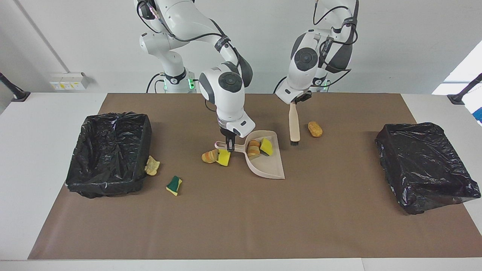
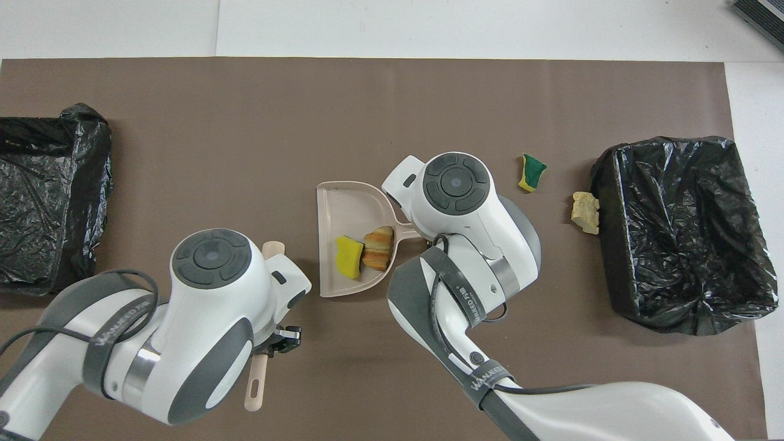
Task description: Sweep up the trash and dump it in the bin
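**Two scraps in the dustpan, five on the mat**

A yellow sponge chunk (image 1: 267, 146) and a bread lump (image 1: 253, 149) are held in the beige dustpan (image 1: 268, 168), whose handle is clamped by the right gripper (image 1: 229, 145). The hand brush (image 1: 294, 125) is gripped by the left gripper (image 1: 298, 100), raised beside an orange-brown lump (image 1: 314, 129)

Right claw (image 1: 229, 145) lowered, wrist vertical, fingers clamped tight; left claw (image 1: 297, 101) raised, wrist tilted downward, fingers pinched together, both arms bent forward at the elbow.
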